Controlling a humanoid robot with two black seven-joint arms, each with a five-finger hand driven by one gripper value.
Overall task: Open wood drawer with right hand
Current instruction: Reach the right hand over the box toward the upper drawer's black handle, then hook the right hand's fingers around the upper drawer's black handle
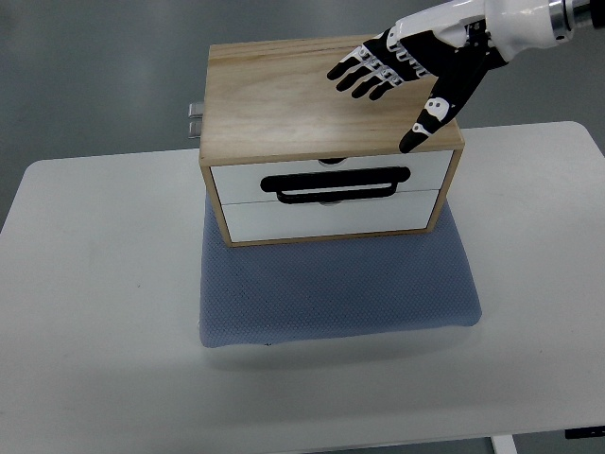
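Note:
A light wooden drawer box (pixel 284 95) stands on a blue mat (pixel 336 288) in the top view. Its front holds two white drawer faces (pixel 331 194), both closed, with a black handle (pixel 336 182) across them. My right hand (pixel 392 90), black and white, comes in from the upper right and hovers over the box's top right corner. Its fingers are spread, pointing left and down, and hold nothing. The thumb (pixel 425 121) reaches toward the box's front edge. The left arm does not show.
The box and mat rest on a white table (pixel 95 303). A small metal fitting (pixel 195 120) sticks out from the box's left back side. Grey floor lies beyond the table's far edge.

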